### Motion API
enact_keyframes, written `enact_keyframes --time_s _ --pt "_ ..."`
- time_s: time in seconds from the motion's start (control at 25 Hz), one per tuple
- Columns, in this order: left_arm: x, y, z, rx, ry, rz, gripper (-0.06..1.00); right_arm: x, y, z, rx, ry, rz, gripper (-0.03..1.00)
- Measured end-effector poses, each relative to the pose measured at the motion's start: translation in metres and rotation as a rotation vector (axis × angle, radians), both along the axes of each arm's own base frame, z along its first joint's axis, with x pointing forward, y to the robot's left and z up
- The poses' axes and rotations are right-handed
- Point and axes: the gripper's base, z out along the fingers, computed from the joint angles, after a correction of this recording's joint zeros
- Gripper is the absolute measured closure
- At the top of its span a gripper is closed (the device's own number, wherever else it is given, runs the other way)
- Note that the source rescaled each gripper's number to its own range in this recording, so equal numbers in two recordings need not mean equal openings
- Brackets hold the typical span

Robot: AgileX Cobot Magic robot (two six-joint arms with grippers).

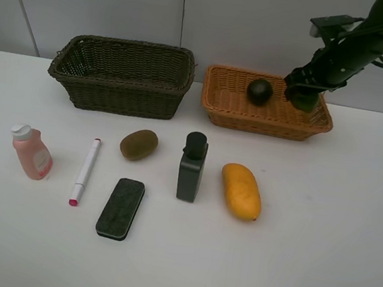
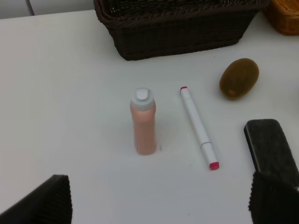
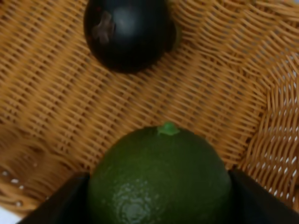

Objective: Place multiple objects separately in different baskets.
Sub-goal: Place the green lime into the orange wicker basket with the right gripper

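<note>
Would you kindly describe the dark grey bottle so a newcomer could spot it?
Find the shallow orange-tan wicker basket at the back right. In front of its left end stands the dark grey rectangular bottle. It alone stands tall and dark, between a fuzzy brown kiwi and a yellow mango.

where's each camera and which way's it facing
Exterior high: up high, facing down at the table; right gripper shows in the orange basket.
Left wrist: over the table, facing pink bottle and white marker; open left gripper's tips show.
Right wrist: above that basket, facing mangosteen; its fingers grip the lime.
Shared: mangosteen, exterior and right wrist.
</note>
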Motion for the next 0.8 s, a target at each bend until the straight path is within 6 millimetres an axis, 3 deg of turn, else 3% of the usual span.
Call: enact_keyframes --time_s 0.64,0.72,0.8 --pt "0.0 0.0 0.0 0.0 0.0 0.0 -0.05 0.008 0.001 -0.012 0.024 -0.028 -0.041 0.5" --pt "0.0 0.0 0.0 0.0 0.0 0.0 -0.05 0.009 0.0 -0.011 0.02 -0.039 -0.041 0.22" --pt "0.0 0.0 0.0 0.0 0.0 0.0 -0.05 0.009 0.0 -0.011 0.007 -0.044 -0.037 0.06"
